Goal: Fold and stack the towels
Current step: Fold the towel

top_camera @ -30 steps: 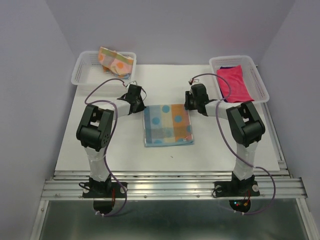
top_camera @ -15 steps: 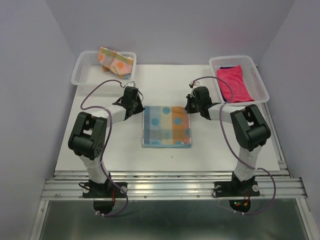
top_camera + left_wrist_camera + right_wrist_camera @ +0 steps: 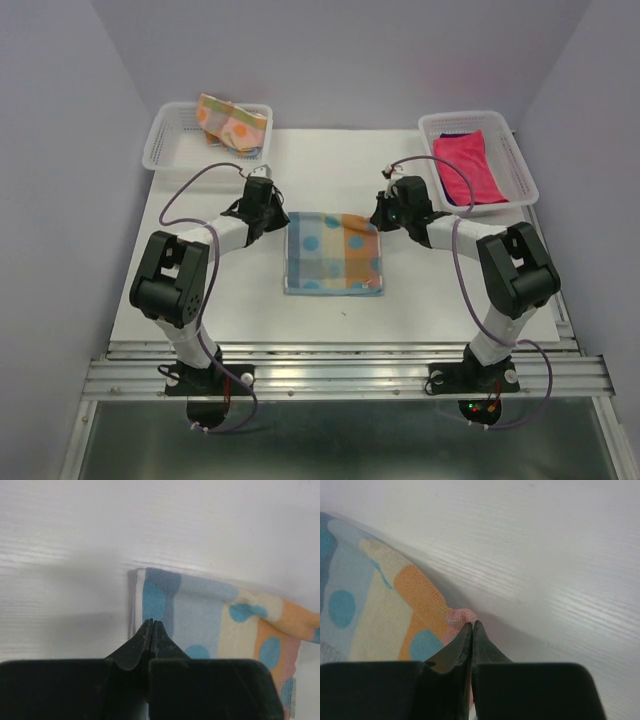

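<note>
Dotted towel (image 3: pixel 335 255): 1 folded square striped blue, cream and orange with blue dots, lying mid-tabletop (image 3: pixel 200 300). Left pincer (image 3: pixel 151 623) is shut but empty near its far-left corner. Right pincer (image 3: pixel 471 625) is clamped shut on its bunched pink far-right corner. Beyond: orange patterned towel (image 3: pixel 232 122) in left basket (image 3: pixel 160 142), pink towel (image 3: pixel 468 165) in right basket (image 3: pixel 522 168).

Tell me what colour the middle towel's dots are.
The towel has blue dots, clearest in the left wrist view.

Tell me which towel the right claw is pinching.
The light-blue and orange dotted towel flat on the white table; the bright pink towel and orange patterned towel sit in white mesh baskets.
</note>
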Motion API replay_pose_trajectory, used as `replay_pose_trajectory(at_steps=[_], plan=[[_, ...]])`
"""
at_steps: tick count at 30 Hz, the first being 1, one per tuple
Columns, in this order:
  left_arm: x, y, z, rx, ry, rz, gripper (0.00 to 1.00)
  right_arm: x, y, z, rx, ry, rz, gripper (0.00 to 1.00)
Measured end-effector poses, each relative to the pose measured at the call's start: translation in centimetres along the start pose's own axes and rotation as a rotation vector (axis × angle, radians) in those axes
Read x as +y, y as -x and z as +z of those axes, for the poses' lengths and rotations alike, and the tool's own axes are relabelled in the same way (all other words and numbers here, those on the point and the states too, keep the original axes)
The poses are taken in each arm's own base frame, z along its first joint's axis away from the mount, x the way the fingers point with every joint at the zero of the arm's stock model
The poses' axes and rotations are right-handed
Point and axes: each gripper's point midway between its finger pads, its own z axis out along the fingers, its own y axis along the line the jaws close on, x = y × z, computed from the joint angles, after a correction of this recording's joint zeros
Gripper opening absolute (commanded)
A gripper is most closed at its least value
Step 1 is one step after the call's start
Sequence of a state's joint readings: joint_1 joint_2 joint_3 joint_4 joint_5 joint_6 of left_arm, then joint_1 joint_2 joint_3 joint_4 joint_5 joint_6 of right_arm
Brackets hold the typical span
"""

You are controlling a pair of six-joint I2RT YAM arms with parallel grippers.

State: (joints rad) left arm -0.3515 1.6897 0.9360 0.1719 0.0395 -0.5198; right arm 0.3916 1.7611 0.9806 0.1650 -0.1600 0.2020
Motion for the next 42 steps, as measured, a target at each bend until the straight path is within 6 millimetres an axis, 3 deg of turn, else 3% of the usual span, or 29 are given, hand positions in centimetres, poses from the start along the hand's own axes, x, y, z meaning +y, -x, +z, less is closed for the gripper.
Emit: replay_pose_trajectory(at_steps=[3, 8, 18, 21, 24, 30, 35, 42], plan=[[-0.4, 1.3, 0.9, -0.019, 0.011, 0.006, 0.48, 0.1, 0.0, 0.0, 0.001, 0.004, 0.000, 0.01], [-0.3, 1.9, 2.5, -0.015, 0.041, 0.028, 0.49, 0.1, 0.0, 0.0, 0.002, 0.005, 0.000, 0.01], [0.8, 1.4, 5.9, 0.035, 0.108, 0.058, 0.33, 0.1, -0.2, 0.1, 0.005, 0.005, 0.000, 0.01], [0.8, 1.6, 6.2, 0.036, 0.109, 0.063, 0.22, -0.1, -0.6, 0.3, 0.016, 0.002, 0.003, 0.01], [0.8, 1.4, 6.2, 0.043, 0.107, 0.069, 0.01, -0.2, -1.0, 0.5, 0.028, -0.001, 0.004, 0.01], [0.6, 1.2, 6.2, 0.052, 0.094, 0.073, 0.00, -0.3, -1.2, 0.5, 0.034, -0.002, 0.006, 0.01], [0.8, 0.6, 4.9, 0.052, 0.085, 0.069, 0.00, -0.2, -1.2, 0.5, 0.034, -0.002, 0.008, 0.01], [-1.2, 1.8, -0.2, -0.013, -0.019, 0.046, 0.00, 0.2, -0.9, -0.1, 0.033, 0.008, 0.021, 0.01]])
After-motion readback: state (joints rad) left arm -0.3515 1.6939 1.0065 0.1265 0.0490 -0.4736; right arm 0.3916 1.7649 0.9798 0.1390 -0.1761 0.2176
